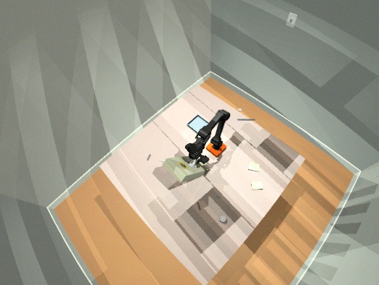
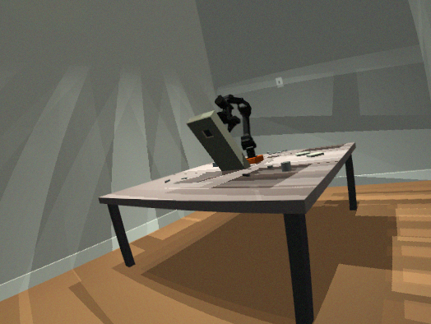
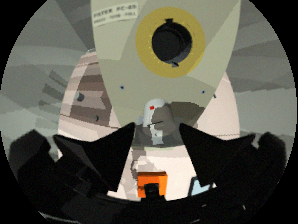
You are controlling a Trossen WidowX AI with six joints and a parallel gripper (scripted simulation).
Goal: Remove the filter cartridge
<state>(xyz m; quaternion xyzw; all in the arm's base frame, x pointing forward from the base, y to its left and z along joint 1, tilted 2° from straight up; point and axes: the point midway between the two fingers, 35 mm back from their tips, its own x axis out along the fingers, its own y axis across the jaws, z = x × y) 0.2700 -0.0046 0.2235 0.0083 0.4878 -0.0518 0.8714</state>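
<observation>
The service panel (image 1: 173, 167) (image 2: 220, 145) (image 3: 112, 55) is a pale green slanted block. Its round opening (image 3: 170, 44) is dark and empty inside a yellow ring (image 3: 143, 44). The filter cartridge (image 1: 192, 163) (image 3: 151, 116) is a pale grey round body with a small red mark. It is out of the opening and appears to lie in the tray at the panel's foot; its exact contact with the tray floor is unclear. My gripper (image 3: 157, 125) is open and empty. In the wrist view its fingertips appear either side of the cartridge's lower end; the gap in depth is hard to judge.
The orange robot base (image 1: 210, 149) (image 3: 160, 179) stands near the panel's foot. A blue dark-framed plate (image 1: 196, 124) (image 3: 202, 187) lies behind the arm. Two pale notes (image 1: 254, 167) (image 1: 257, 185) and a small grey cylinder (image 1: 223, 218) (image 2: 285, 166) are elsewhere on the table.
</observation>
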